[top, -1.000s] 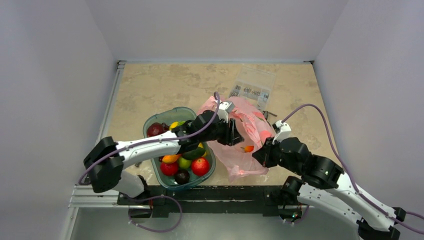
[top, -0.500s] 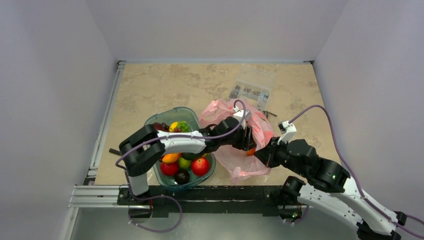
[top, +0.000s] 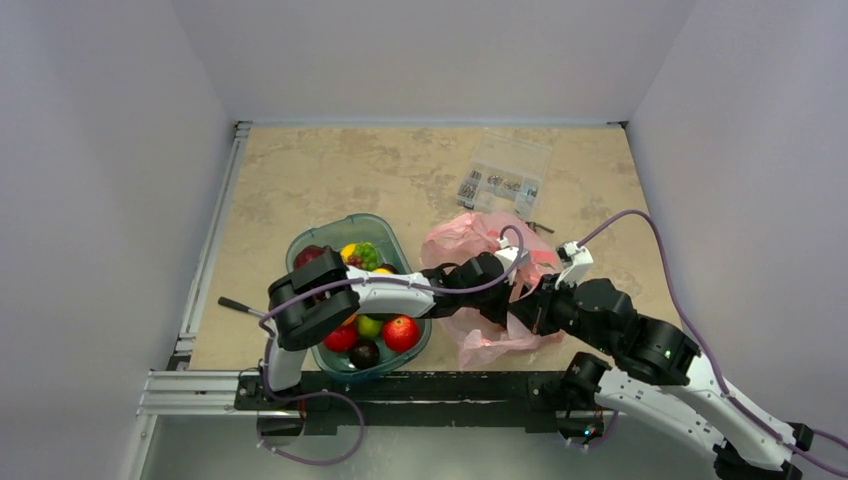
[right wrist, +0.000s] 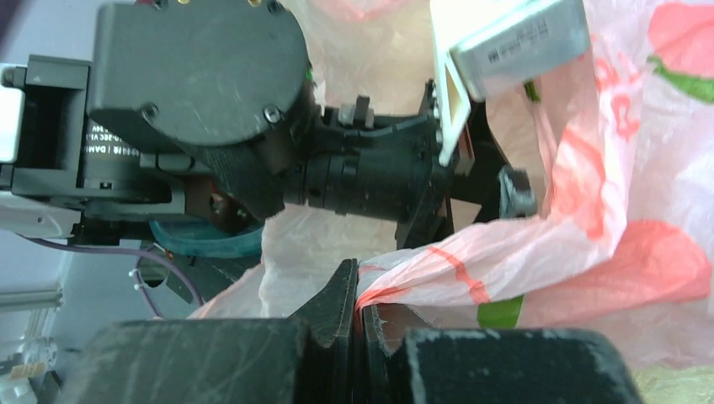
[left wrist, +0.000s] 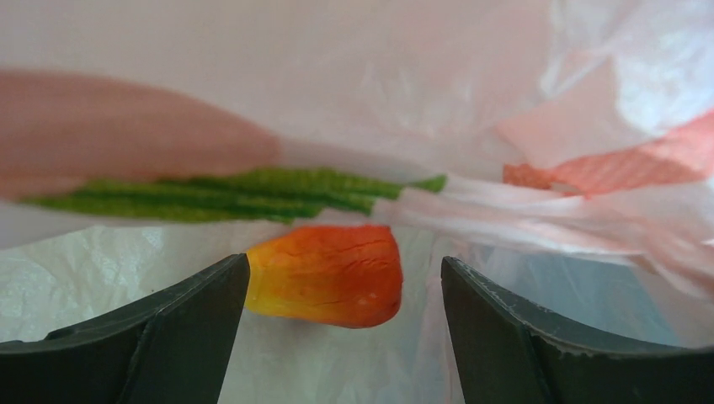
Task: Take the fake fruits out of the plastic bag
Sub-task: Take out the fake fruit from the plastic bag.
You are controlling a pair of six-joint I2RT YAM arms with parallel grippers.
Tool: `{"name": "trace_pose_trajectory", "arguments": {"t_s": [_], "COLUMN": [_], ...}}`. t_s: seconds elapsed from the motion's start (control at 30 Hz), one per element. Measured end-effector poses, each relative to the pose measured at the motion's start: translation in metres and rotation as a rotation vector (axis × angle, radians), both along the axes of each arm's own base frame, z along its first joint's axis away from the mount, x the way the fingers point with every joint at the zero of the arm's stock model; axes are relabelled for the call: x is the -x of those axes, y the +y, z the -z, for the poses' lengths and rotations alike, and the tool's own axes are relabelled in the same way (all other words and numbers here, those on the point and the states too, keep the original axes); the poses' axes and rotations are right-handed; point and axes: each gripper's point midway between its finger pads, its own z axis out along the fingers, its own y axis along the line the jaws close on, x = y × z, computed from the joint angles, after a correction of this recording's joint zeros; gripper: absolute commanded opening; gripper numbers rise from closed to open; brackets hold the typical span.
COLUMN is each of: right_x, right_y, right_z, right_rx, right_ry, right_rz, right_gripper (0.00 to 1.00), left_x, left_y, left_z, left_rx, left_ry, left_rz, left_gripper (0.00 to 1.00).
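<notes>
Two grippers engaged: right gripper (right wrist: 358,307) pinches the plastic bag (right wrist: 589,244) at frame bottom; left gripper (left wrist: 344,268), spread flanking the mango (left wrist: 324,276), must close.

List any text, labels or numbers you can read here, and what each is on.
"DAMI" (rest too small to read): white print on the left arm's motor housing.
Grey sticker on the left wrist camera: too blurred to read.
plastic bag: flower print only, no words.
</notes>
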Motion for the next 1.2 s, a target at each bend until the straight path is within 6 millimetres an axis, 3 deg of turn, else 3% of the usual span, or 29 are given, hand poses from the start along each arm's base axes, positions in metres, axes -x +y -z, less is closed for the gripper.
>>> {"name": "trace_pose_trajectory", "arguments": {"t_s": [0.2, 0.4, 0.5, 0.7, 0.83, 0.9, 1.0, 1.2], "right_x": [0.0, 0.0, 0.0, 0.0, 0.0, 0.0, 0.0, 0.0], "right_y": [0.0, 0.0, 0.0, 0.0, 0.0, 0.0, 0.0, 0.0], "right_z": [0.0, 0.0, 0.0, 0.0, 0.0, 0.0, 0.0, 0.0], "right_rx": [0.001, 0.001, 0.001, 0.001, 0.001, 0.001, 0.001, 0.002], "right_ry": [-0.001, -0.001, -0.001, -0.001, -0.001, -0.001, -0.001, 0.0], "right_rz": [0.0, 0.0, 0.0, 0.0, 0.0, -0.001, 0.0, 0.0], "right_gripper": [0.0, 0.0, 0.0, 0.0, 0.0, 0.0, 0.0, 0.0], "left_x": [0.02, 0.019, 0.015, 0.012, 0.009, 0.006, 0.001, -0.002], "left_y": [0.005, 0.008, 0.004, 0.004, 0.017, 0.027, 0.038, 0.063], "left_z": [0.019, 0.034, 0.034, 0.034, 0.03, 0.021, -0.006, -0.091], "left_rx": [-0.076, -0.125, -0.126, -0.13, -0.158, -0.167, -0.145, -0.018], "left_ry": [-0.008, -0.015, -0.022, -0.037, -0.057, -0.067, -0.096, -0.196], "left_rz": [0.055, 0.046, 0.037, 0.03, 0.016, 0.005, -0.009, -0.047], "left_gripper": [0.82, 0.81, 0.71, 0.4, 0.26, 0.19, 0.16, 0.15]}}
